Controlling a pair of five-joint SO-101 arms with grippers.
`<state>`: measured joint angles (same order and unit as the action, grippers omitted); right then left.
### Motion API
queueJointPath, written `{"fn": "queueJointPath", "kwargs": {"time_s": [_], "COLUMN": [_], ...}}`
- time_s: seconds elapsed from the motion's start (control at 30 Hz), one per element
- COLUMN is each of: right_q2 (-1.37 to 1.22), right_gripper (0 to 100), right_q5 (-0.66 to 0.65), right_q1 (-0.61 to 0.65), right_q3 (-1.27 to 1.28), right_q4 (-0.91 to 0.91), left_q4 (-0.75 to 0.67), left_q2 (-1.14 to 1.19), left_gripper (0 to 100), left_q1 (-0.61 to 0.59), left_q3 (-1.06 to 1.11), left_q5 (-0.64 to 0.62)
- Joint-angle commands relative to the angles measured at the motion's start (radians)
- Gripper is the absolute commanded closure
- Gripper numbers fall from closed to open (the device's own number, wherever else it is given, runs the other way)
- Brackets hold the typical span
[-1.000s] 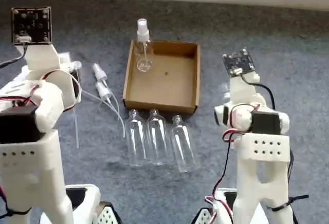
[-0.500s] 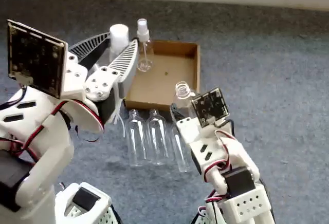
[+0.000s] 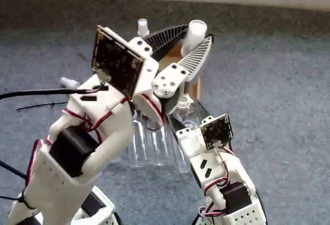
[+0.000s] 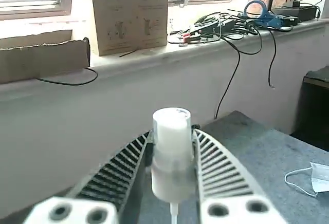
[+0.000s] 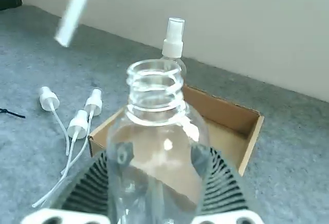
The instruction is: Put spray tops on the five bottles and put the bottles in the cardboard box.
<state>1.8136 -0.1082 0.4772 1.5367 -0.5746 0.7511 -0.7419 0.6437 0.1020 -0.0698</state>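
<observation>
Tangled cables [image 4: 216,26] (along a windowsill [image 4: 149,60])

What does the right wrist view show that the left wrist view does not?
Right wrist view: the right gripper clamping an uncapped bottle, the cardboard box, a capped bottle, three loose spray tops. Left wrist view: the left gripper clamping a spray top, a windowsill strewn with cables. Both: grey carpet and a pale wall.
</observation>
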Motion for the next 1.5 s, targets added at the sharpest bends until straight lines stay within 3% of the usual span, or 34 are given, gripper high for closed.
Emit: {"fn": "queueJointPath", "kwargs": {"time_s": [0.0, 0.3, 0.73, 1.47], "right_q2": [0.005, 0.005, 0.005, 0.005], "right_gripper": [99.5, 99.5, 99.5, 99.5], "right_q5": [0.031, 0.031, 0.031, 0.031], "right_q1": [0.008, 0.008, 0.007, 0.007], "right_q3": [-0.012, -0.005, -0.004, -0.004], "right_q4": [0.022, 0.022, 0.022, 0.022], "left_q4": [-0.1, -0.124, -0.074, -0.135], "left_q2": [0.073, 0.228, 0.171, 0.17], "left_gripper": [99, 99, 99, 99], "left_q1": [0.013, 0.012, 0.015, 0.021], "left_q3": [0.015, -0.091, -0.182, -0.022], "left_q5": [0.006, 0.005, 0.005, -0.002]}}
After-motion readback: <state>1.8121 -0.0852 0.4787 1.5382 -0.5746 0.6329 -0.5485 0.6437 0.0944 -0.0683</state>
